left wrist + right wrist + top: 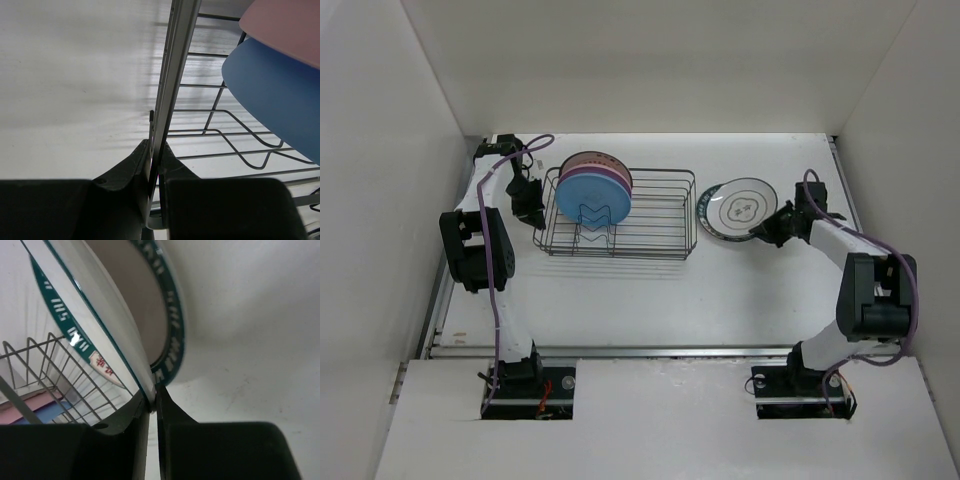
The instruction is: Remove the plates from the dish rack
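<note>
The dark wire dish rack (pixel 660 236) stands at mid table. Several plates stand upright at its left end: a blue plate (pixel 595 206) in front, with pink and purple-rimmed ones (pixel 588 168) behind. My left gripper (pixel 532 212) is shut on the rack's left rim (pixel 175 60); the blue plate (pixel 280 95) and a pink plate (pixel 285 25) show beside it. My right gripper (pixel 766 232) is shut on the edge of a white teal-rimmed plate (pixel 745 208), held tilted just right of the rack. In the right wrist view a second teal-rimmed plate (pixel 170 315) lies behind the held plate (pixel 107 305).
White walls enclose the table on the left, right and back. The rack's right half (pixel 655 205) holds no plates. Bare table (pixel 660 290) lies in front of the rack, and the near table edge rail (pixel 650 350) runs above the arm bases.
</note>
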Robot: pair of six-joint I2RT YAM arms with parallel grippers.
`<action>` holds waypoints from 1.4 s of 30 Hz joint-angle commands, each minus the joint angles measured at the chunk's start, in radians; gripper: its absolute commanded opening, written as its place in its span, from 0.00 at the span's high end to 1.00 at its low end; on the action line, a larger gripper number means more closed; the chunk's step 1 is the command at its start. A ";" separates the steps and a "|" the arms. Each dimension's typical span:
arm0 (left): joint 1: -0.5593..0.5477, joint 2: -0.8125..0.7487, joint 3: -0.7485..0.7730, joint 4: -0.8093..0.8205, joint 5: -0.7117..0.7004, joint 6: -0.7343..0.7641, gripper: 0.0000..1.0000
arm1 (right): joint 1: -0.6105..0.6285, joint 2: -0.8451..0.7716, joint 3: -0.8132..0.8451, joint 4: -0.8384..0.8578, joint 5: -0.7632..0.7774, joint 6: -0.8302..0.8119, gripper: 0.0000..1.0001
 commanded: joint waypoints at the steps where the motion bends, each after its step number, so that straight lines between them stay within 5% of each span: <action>1: 0.018 0.045 -0.008 -0.036 -0.105 -0.040 1.00 | -0.010 0.037 0.044 0.066 -0.060 -0.013 0.85; 7: 0.018 0.045 -0.008 -0.036 -0.105 -0.040 1.00 | -0.010 0.075 0.143 -0.148 0.012 -0.119 0.32; 8: 0.018 0.045 -0.008 -0.036 -0.105 -0.040 1.00 | -0.010 0.075 0.166 -0.167 0.050 -0.128 0.02; 9: 0.018 0.045 0.002 -0.036 -0.105 -0.040 1.00 | 0.003 0.054 0.180 -0.187 0.081 -0.128 0.00; 14: 0.009 0.054 0.002 -0.036 -0.105 -0.040 1.00 | 0.156 -0.020 0.289 -0.239 0.328 -0.237 0.00; 17: 0.009 0.054 0.011 -0.036 -0.105 -0.040 1.00 | 0.350 -0.040 0.364 -0.180 0.448 -0.399 0.00; 24: 0.000 0.063 0.011 -0.045 -0.115 -0.040 1.00 | 0.728 0.167 0.693 -0.055 0.272 -0.789 0.06; 33: 0.000 0.022 0.011 -0.045 -0.140 -0.040 1.00 | 0.787 0.515 1.079 -0.098 0.275 -0.835 0.27; 36: 0.000 0.011 0.011 -0.034 -0.140 -0.030 0.92 | 0.787 0.525 1.090 -0.087 0.275 -0.835 0.31; 42: 0.000 -0.103 0.011 0.054 -0.174 0.021 0.59 | 0.787 0.451 1.053 -0.066 0.236 -0.826 0.26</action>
